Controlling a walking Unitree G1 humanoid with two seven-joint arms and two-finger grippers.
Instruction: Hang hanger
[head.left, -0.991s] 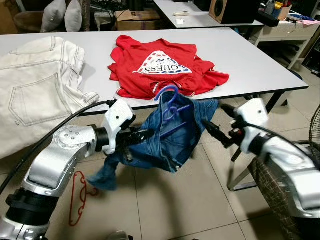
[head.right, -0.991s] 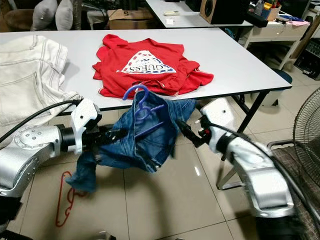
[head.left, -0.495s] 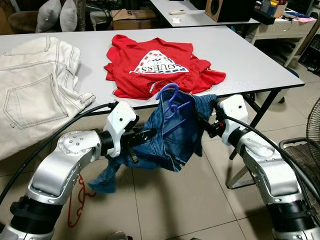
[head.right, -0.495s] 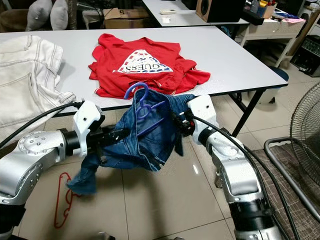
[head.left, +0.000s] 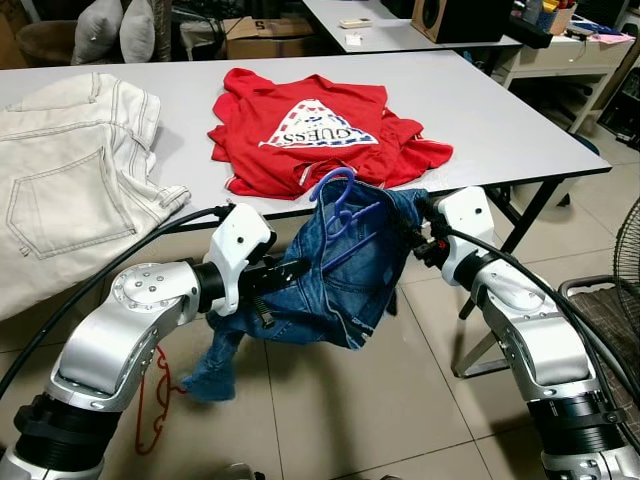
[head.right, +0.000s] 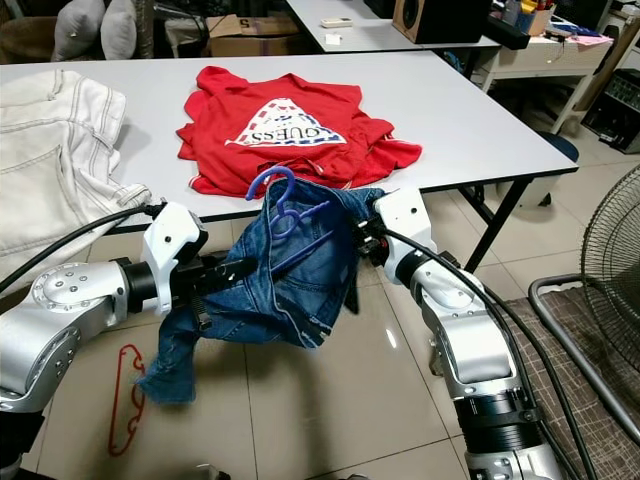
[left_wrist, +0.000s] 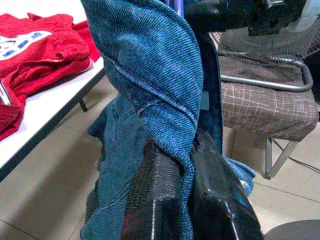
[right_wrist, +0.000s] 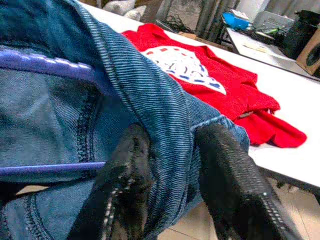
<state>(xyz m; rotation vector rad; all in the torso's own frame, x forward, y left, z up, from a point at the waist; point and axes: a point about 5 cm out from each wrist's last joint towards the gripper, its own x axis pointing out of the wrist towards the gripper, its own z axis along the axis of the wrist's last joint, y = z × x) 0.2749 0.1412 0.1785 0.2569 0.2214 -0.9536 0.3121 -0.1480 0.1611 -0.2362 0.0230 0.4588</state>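
A blue denim garment (head.left: 340, 270) hangs between my two arms in front of the white table (head.left: 480, 110). A purple hanger (head.left: 338, 205) sits inside it, its hook sticking up above the waistband. My left gripper (head.left: 285, 272) is shut on the garment's left edge; its fingers (left_wrist: 160, 200) pinch a fold of denim (left_wrist: 160, 100). My right gripper (head.left: 415, 225) is open around the right edge of the denim (right_wrist: 150, 125), with the purple hanger bar (right_wrist: 50, 67) just beyond its fingers (right_wrist: 127, 165).
A red printed T-shirt (head.left: 320, 125) and white jeans (head.left: 70, 170) lie on the table. A red hanger (head.left: 150, 400) lies on the tiled floor by my left arm. A chair (left_wrist: 260, 100) and a fan (head.right: 615, 250) stand at my right.
My right gripper has closed in on the garment's right edge. The denim still hangs between the arms. One second ago the right gripper stood apart from it.
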